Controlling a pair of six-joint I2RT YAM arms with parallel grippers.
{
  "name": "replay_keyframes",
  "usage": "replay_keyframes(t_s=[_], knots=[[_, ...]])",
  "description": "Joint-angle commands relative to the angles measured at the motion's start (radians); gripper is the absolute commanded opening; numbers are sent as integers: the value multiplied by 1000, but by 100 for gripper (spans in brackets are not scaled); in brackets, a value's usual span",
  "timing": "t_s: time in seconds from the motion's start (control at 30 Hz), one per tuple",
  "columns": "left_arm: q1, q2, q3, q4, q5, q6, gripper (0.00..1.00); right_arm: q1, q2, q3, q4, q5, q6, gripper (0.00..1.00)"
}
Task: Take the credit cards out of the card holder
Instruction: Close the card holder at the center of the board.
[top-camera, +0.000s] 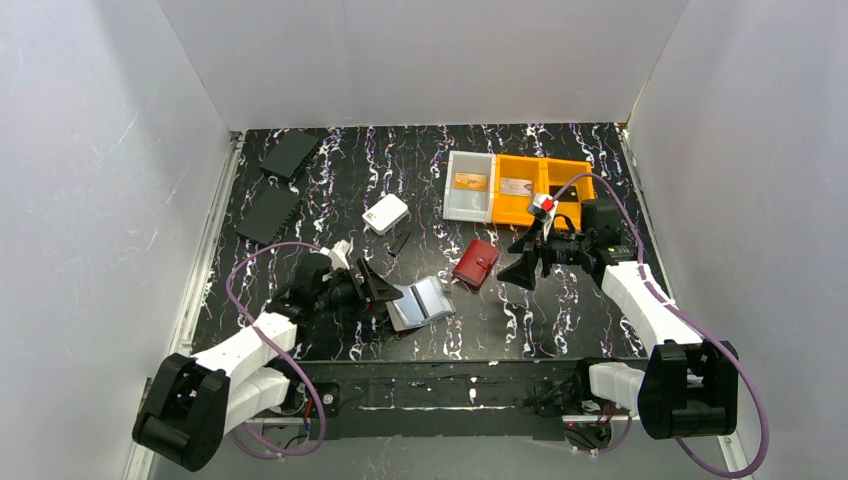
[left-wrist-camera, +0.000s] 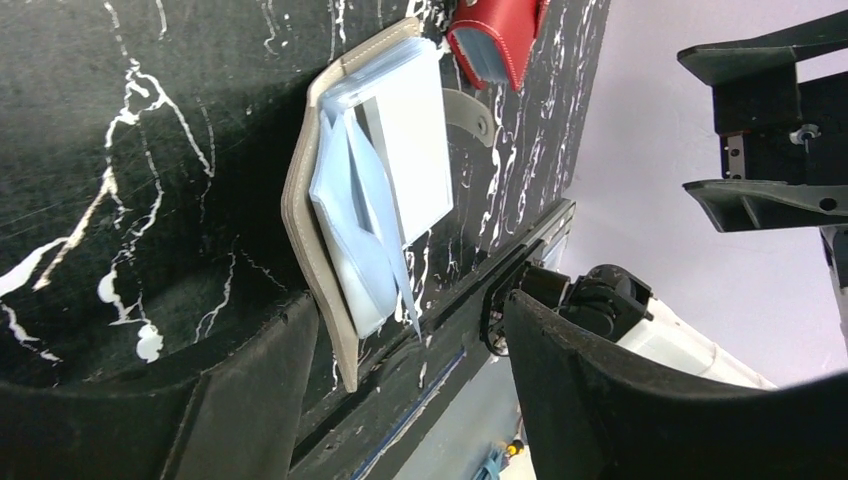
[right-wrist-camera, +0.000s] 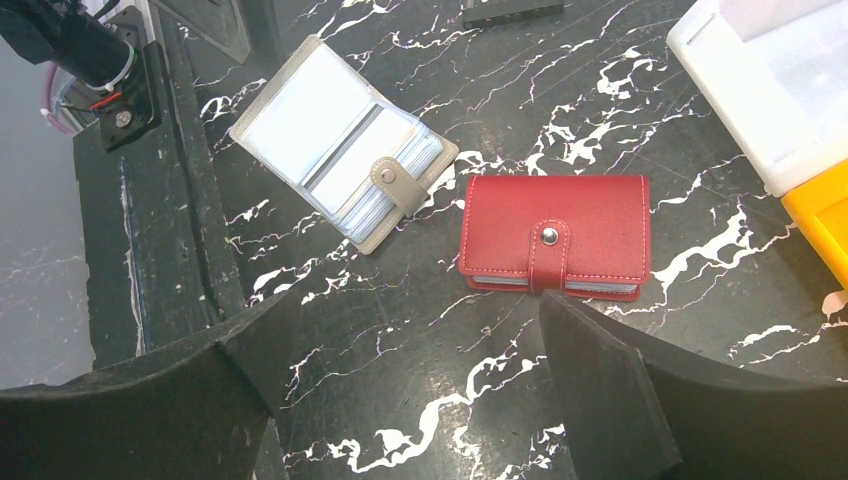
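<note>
Marbled black tabletop (top-camera: 330, 170) bears the open card holder (left-wrist-camera: 390, 150); left gripper (left-wrist-camera: 410, 310), fingers (left-wrist-camera: 250, 400) parted, should straddle its leather edge squarely before pinching; right gripper (right-wrist-camera: 418, 298) spread, empty

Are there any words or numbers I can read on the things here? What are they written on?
No words or numbers can be read anywhere.
On the orange-brown card in the white tray: marks too small to read.
On the pale card in the orange bin: blurred, unreadable.
On the grey card holder, red wallet and white box: no writing visible.
</note>
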Motion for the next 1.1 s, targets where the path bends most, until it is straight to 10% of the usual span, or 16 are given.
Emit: replay_keyframes(t_s=[0.0, 1.07], knots=[[-2, 14, 55, 47, 46, -6, 65, -3, -9, -10, 34, -25, -15, 98], [-219, 449, 254, 155, -28, -41, 60, -3, 7, -8, 29, -21, -17, 98]])
